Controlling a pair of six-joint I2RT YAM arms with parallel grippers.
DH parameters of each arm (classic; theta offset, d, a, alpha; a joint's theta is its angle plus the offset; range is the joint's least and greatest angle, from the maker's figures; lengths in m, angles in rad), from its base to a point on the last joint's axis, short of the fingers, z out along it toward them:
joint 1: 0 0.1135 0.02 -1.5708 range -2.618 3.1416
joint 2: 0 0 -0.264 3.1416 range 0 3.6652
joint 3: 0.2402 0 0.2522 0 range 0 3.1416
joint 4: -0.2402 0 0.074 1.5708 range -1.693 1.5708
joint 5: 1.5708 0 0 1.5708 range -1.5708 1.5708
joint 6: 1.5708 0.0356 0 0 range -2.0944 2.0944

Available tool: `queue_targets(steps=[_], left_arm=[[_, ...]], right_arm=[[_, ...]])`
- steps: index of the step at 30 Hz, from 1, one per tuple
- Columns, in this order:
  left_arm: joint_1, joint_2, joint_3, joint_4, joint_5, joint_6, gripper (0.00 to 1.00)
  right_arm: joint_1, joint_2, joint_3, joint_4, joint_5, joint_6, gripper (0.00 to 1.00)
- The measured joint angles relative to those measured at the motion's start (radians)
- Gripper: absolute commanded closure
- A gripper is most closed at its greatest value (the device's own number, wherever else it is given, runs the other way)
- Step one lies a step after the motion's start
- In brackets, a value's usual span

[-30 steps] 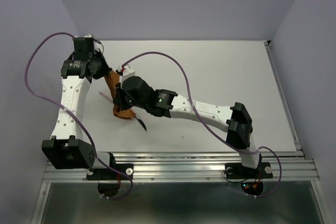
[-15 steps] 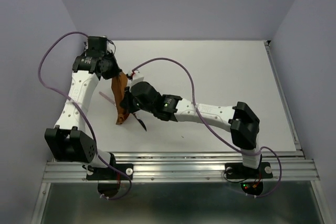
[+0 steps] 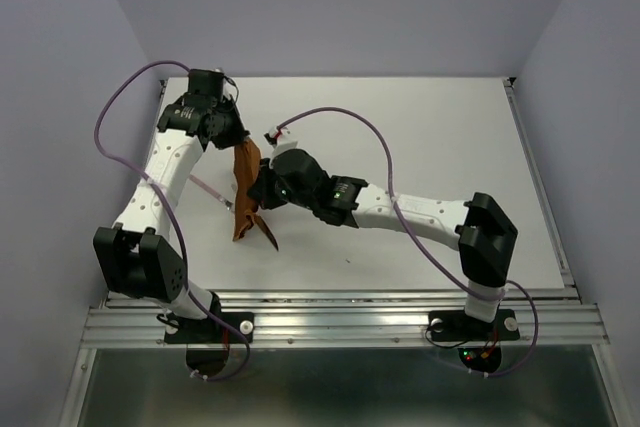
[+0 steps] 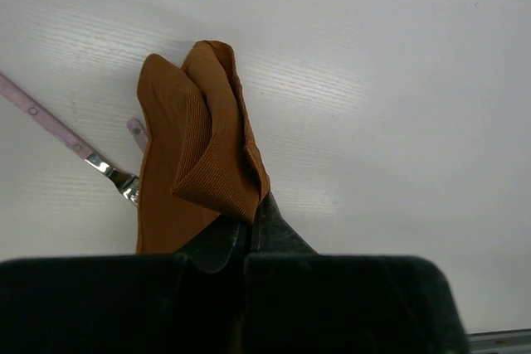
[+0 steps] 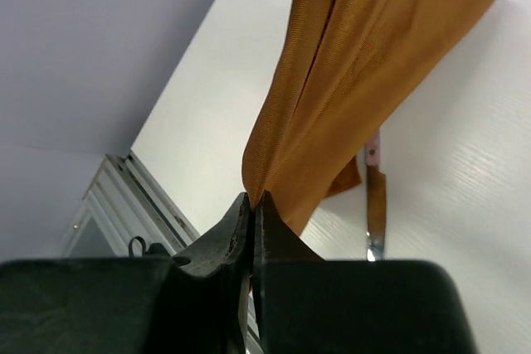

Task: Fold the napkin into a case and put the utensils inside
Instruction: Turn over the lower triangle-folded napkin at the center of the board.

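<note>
Inspecting my two grippers first. My left gripper [image 4: 249, 223] has its jaws pressed together on one edge of the napkin [image 4: 195, 163], and the cloth is pinched between them. My right gripper [image 5: 251, 205] is likewise clamped tight, with a gathered edge of the same cloth caught between its fingertips.

Napkin, seen from overhead: it hangs as a narrow, bunched rust-orange strip [image 3: 246, 182] over the left part of the table [image 3: 430, 147]. My left gripper [image 3: 238, 143] holds its far end. My right gripper [image 3: 262, 194] holds it at the right side, partway down. The lower tip points toward the near edge. Whether that tip touches the table I cannot tell. The cloth is in loose, uneven layers, not a flat pouch.

The utensils [image 3: 208, 190] lie on the table, outside the cloth. A pink-handled piece [image 4: 62, 134] lies to the left of the napkin in my left wrist view, its metal end running behind the cloth. A second pale end shows just beside the cloth's edge. A dark pointed piece [image 3: 270, 237] lies just beside the napkin's lower tip. My right wrist view shows one pink and metal piece on the table beyond the hanging cloth; which piece it is I cannot tell.
</note>
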Motion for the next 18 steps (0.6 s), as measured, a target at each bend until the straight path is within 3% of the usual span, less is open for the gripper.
queue_targets(steps=[4,11,18], left_arm=[[0.069,-0.027,0.0,-0.009,0.001,0.025,1.0],[0.291,-0.133,0.021,-0.09,0.014,0.083,1.0],[0.312,-0.151,0.056,-0.13,0.031,0.099,1.0]], right_arm=[[0.005,0.066,0.11,-0.022,-0.033,-0.005,0.99],[0.058,0.237,0.378,-0.051,-0.087,-0.026,0.99],[0.084,0.267,0.428,-0.038,-0.101,-0.029,0.99]])
